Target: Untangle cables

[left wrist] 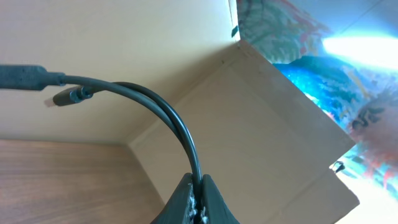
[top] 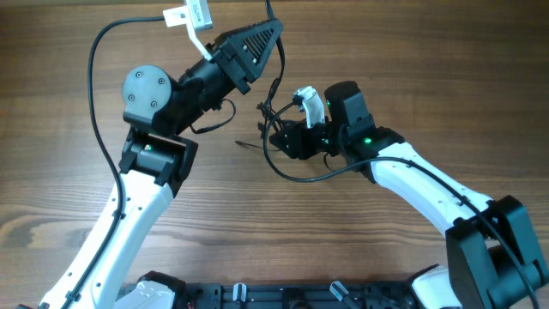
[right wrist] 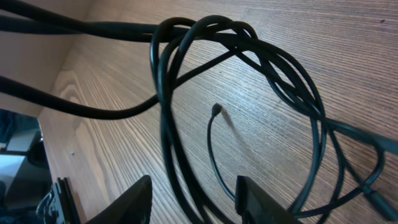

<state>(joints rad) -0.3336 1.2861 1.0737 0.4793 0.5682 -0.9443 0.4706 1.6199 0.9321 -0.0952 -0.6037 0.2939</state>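
1. Black rail (top: pixel 257 296), bottom edge of the overhead view. Both arms rise from beside it, one up the left of the frame and one up the right.

2. Wooden table (top: pixel 412 51). Brown grain, filling the overhead view.

3. Right gripper (top: pixel 279 137) (right wrist: pixel 196 202), centre of the overhead view. Its fingers (right wrist: pixel 134 199) are partly open and grip nothing. Several black strands run through the gap between them without being pinched.

4. Cable bundle (top: pixel 273 116) (right wrist: pixel 249 74), centre of the overhead view, just ahead of the right gripper. Its black cables are wound into overlapping rings that cross one another and hang above the table. One thin wire (right wrist: pixel 211 143) curves up inside the rings and ends in a free tip. From the bundle, strands climb toward the top of the overhead view.

5. Left gripper (top: pixel 274 30) (left wrist: pixel 196 190), upper centre of the overhead view. Its fingers are pinched tight on two strands of the cable bundle. In the left wrist view these strands arc from the fingertips toward the upper left and end in two plugs (left wrist: pixel 28 76), one thick and one smaller, both held above the table.

6. Cardboard sheet (left wrist: pixel 261 143), beyond the table in the left wrist view.

7. Patterned cloth (left wrist: pixel 298 37), upper right of the left wrist view, farthest back.
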